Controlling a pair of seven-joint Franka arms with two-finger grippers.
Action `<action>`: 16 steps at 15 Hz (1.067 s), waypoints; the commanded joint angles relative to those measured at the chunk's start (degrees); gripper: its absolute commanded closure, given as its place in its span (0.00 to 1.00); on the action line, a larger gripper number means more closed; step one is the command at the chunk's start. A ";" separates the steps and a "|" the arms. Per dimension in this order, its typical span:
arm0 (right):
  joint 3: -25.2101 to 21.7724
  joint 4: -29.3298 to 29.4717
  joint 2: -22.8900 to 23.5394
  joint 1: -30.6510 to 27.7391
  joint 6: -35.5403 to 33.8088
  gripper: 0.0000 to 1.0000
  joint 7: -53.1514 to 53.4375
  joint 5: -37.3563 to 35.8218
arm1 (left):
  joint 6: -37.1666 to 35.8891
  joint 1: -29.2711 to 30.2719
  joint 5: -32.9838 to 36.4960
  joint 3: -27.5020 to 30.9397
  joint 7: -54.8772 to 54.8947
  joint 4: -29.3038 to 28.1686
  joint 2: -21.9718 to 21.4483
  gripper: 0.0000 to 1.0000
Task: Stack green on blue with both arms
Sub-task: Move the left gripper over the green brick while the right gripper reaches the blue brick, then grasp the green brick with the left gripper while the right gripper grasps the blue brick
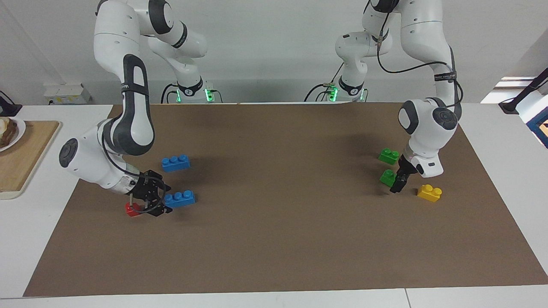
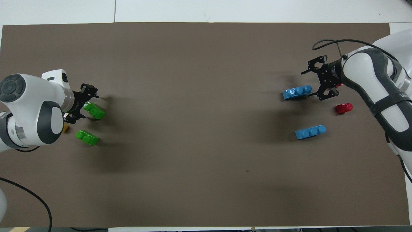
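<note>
both pincers gape: right pincer (image 1: 159, 200) beside blue brick (image 1: 180, 199), left pincer (image 1: 398, 182) at green brick (image 1: 388, 177).

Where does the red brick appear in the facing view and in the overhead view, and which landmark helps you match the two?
Facing view: red brick low at that picture's left, partly covered by the right hand.
Overhead view: red brick at that picture's right edge.
Shared landmark: the blue brick at the right hand.

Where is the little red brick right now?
The red brick lies on the brown mat toward the right arm's end of the table, beside the two blue bricks, next to the right gripper.
</note>
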 commanded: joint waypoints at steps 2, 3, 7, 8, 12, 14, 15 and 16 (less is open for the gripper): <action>0.22 -2.92 0.36 0.07 3.29 0.06 -3.09 2.16 | 1.60 0.19 -0.63 -0.09 -0.46 -1.21 0.03 0.27; 0.14 -3.10 0.27 0.07 3.38 0.06 -3.36 2.08 | 1.60 0.19 -0.72 -0.09 -0.54 -1.12 0.12 0.39; 0.22 -3.71 0.36 -0.71 3.38 0.06 -3.71 3.39 | 1.43 0.19 -0.63 -0.09 -0.28 -0.42 0.21 1.00; 0.14 -4.32 0.36 -0.72 3.47 0.06 -4.32 4.44 | 1.43 0.19 -0.63 -0.09 -0.11 -0.42 0.21 1.00; 0.13 -4.77 0.27 -0.98 3.99 0.06 -5.12 4.63 | -0.41 0.10 -0.63 -0.09 -0.28 1.33 0.12 1.00; 0.13 -5.12 0.27 -1.59 3.99 0.07 -5.12 4.63 | -4.61 -0.60 -0.63 -0.09 -0.80 4.22 -0.23 1.00; 0.13 -5.21 0.18 -1.68 3.99 0.07 -5.20 4.63 | -7.86 -1.04 -0.63 -0.09 -1.50 6.33 -0.40 1.00; 0.13 -5.21 0.18 -1.86 3.91 0.07 -5.21 4.63 | -10.76 -1.91 -0.63 -0.09 -3.34 8.53 -0.58 1.00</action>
